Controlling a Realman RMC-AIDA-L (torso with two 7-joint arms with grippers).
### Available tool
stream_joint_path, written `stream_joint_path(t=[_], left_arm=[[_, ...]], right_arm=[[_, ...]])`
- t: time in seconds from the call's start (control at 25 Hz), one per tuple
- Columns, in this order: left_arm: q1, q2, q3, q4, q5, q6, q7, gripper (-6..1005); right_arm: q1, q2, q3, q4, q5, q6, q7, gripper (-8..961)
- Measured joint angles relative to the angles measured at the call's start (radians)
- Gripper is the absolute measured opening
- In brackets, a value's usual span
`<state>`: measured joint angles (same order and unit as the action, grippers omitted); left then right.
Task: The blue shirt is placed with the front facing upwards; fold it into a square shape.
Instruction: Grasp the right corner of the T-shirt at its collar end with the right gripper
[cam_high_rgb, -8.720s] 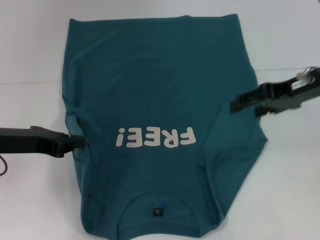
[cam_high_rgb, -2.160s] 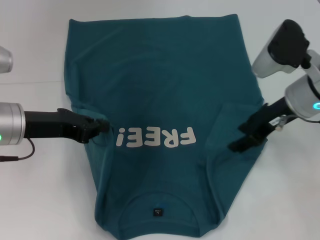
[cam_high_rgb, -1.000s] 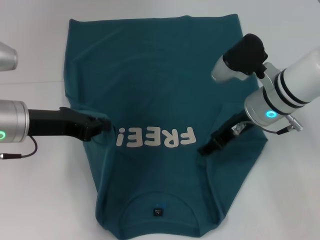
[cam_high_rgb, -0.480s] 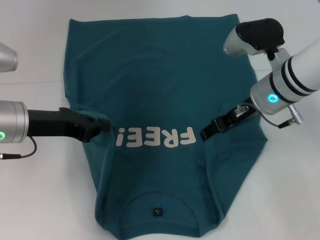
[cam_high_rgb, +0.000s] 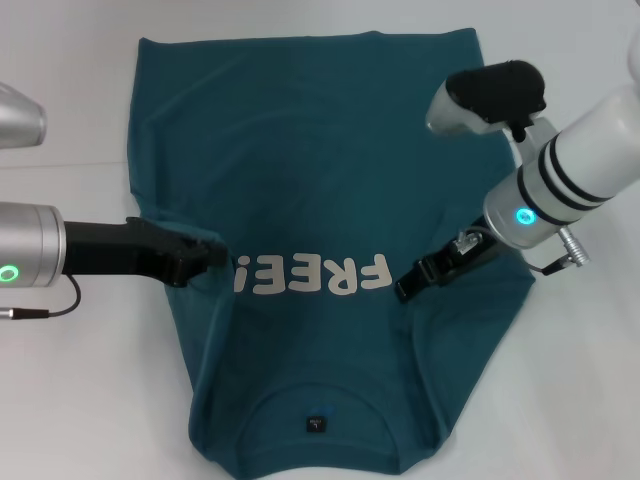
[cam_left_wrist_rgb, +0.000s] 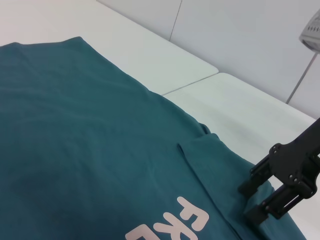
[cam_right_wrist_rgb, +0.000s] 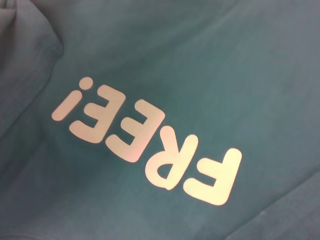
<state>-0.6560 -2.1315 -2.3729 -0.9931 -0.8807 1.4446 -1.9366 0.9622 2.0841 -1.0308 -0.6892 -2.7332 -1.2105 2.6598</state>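
Note:
The blue shirt (cam_high_rgb: 320, 150) lies front up on the white table, with its collar and dark neck label (cam_high_rgb: 315, 424) nearest me and the hem at the far side. Both sleeves are folded in over the body. My left gripper (cam_high_rgb: 208, 254) is raised at the left end of the "FREE!" print (cam_high_rgb: 310, 275), shut on the bunched fold of the left sleeve. My right gripper (cam_high_rgb: 408, 288) rests over the folded right sleeve just beside the print's other end. In the left wrist view the right gripper (cam_left_wrist_rgb: 248, 202) shows its two black fingers slightly apart. The right wrist view looks down on the print (cam_right_wrist_rgb: 150, 142).
Bare white table (cam_high_rgb: 580, 380) surrounds the shirt on both sides and near the front corners. A seam in the table (cam_high_rgb: 60, 165) runs across behind the left arm. The right arm's elbow housing (cam_high_rgb: 490, 95) hangs over the shirt's far right part.
Since the oldest frame the left gripper has drawn the left sleeve inward. The right gripper came down over the right sleeve and moved in to the print; in the last half second it shifted slightly nearer.

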Motion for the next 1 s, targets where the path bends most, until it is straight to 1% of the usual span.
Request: stream_joint_path(t=[0.16,0.48,0.72,1.0], left_arm=[[-0.001,0.001,0.0,0.004,0.0,-0.002,0.002,3],[0.0,0.001,0.0,0.004,0.001,-0.003,0.002,3],[0.001,0.003,0.0,0.004,0.002,-0.003,0.002,3],[0.001,0.004,0.0,0.012,0.002,-0.011,0.006,3]], right_arm=[[0.006,0.0,-0.023,0.026,-0.001,0.026,0.008,677],[0.012,0.0,-0.081,0.034,-0.002,0.043,0.047,676],[0.017,0.0,-0.084,0.035,-0.049,0.029,0.104,676],[0.019,-0.006,-0.084,0.027,-0.052,0.001,0.146,675]])
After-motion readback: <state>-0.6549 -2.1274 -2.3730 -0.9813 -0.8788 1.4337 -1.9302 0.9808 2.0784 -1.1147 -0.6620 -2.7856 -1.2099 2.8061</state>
